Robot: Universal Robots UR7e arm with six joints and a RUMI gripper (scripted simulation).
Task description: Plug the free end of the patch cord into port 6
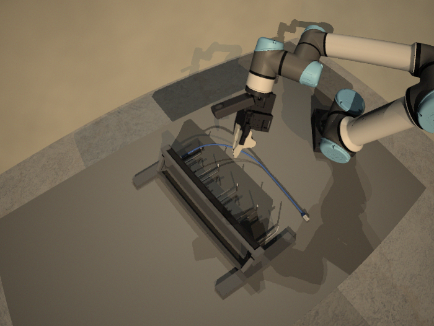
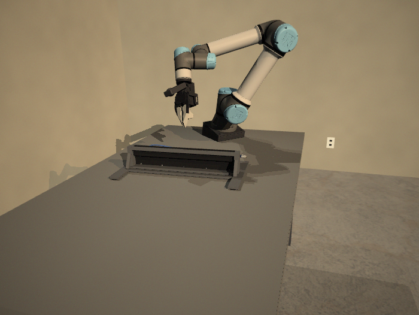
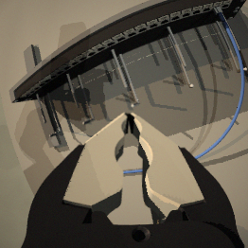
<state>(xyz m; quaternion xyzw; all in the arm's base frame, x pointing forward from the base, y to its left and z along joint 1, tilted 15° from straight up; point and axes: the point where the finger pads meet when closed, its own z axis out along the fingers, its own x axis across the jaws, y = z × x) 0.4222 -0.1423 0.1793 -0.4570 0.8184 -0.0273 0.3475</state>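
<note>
The dark rack [image 1: 214,196] [image 3: 142,29] stands on the table, with its row of ports facing the arm's side. A blue patch cord [image 1: 266,171] runs from a port at the rack's far-left end in the top view in an arc over the table. Its free plug [image 1: 305,217] lies on the table near the rack's other end. My gripper [image 1: 237,151] hangs above the table behind the rack, over the cord's arc. Its tan fingers [image 3: 129,118] are shut with nothing between them. The cord [image 3: 222,137] passes below them in the wrist view.
The arm's base [image 1: 324,129] stands on the table behind the rack. Thin cable-guide rods [image 3: 177,57] stick out from the rack's back toward the gripper. The rack's feet [image 2: 117,174] rest flat on the table. The table's right edge [image 2: 291,216] drops to the floor.
</note>
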